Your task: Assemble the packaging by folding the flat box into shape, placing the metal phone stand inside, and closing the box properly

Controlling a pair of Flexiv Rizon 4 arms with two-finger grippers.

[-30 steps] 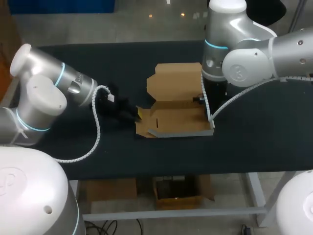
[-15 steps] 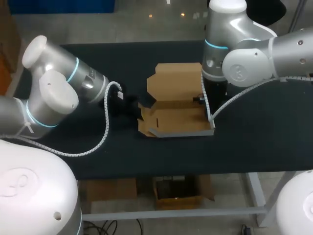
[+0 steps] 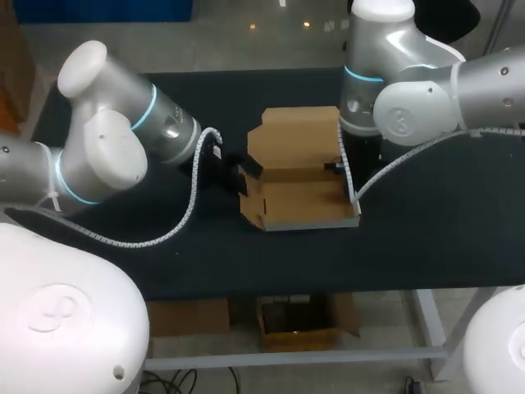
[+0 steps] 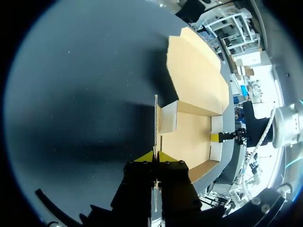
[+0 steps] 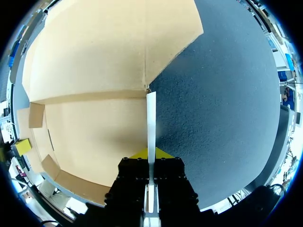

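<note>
Cardboard box (image 3: 299, 197) sits half-formed near the middle of the dark counter (image 3: 443, 238), which carries everything else. 2 arms meet at it: the left arm (image 3: 107, 156) comes in from the left side and the right arm (image 3: 410, 98) from the far right corner, so they close on the box from opposite ends.

The box lies open with its plain brown floor (image 5: 94, 137) flat on the counter. Its broad lid panel (image 3: 295, 139) is laid back flat on the far side. A low front wall (image 3: 308, 223) stands along the near edge.

The left pincer (image 4: 155, 156) is narrow, its 2 yellow tips pressed together on the thin edge of the left side wall (image 4: 155, 118), which is partly raised and still leans outward. The right pincer (image 5: 151, 153) is likewise narrow, clamped on the pale upright edge of the right side wall (image 5: 151, 118).

A small inner tab (image 4: 168, 117) is folded in beside the left side wall. From the left wrist, a yellow tip of the right pincer shows at the opposite end of the box.
</note>
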